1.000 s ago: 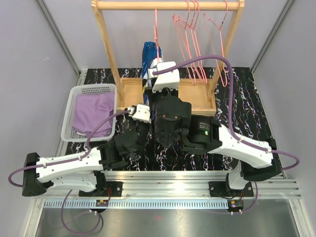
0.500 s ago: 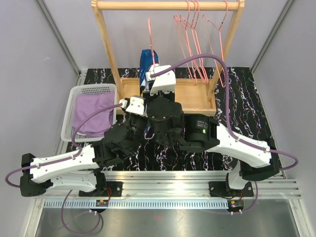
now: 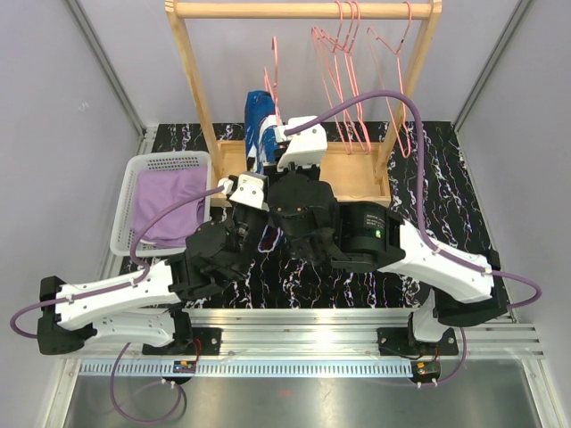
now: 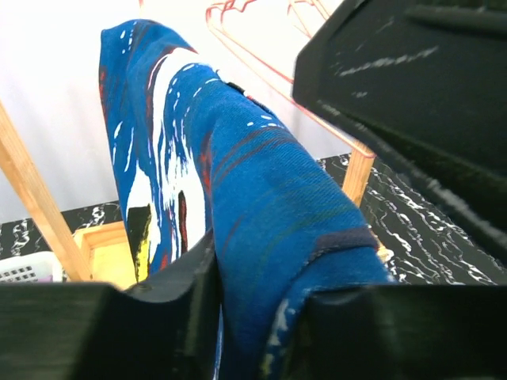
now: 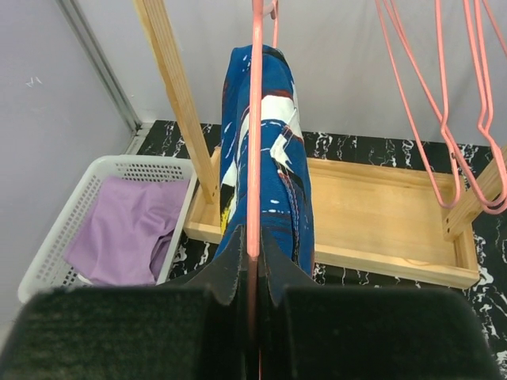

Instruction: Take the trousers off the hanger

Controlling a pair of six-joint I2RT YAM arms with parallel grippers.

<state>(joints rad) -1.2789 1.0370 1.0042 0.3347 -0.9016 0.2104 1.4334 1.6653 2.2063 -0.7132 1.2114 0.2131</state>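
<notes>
Under the wooden rail (image 3: pixel 303 10), the blue splashed trousers (image 5: pixel 273 158) hang on a pink hanger (image 5: pixel 255 95), their long axis running down toward the near side. Its own wrist view shows the left gripper (image 4: pixel 253 317) pinching the lower cloth. The right gripper (image 5: pixel 252 273) is clamped on the hanger wire. Lilac trousers (image 3: pixel 165 205) lie in the white basket (image 3: pixel 169 157) at the left.
</notes>
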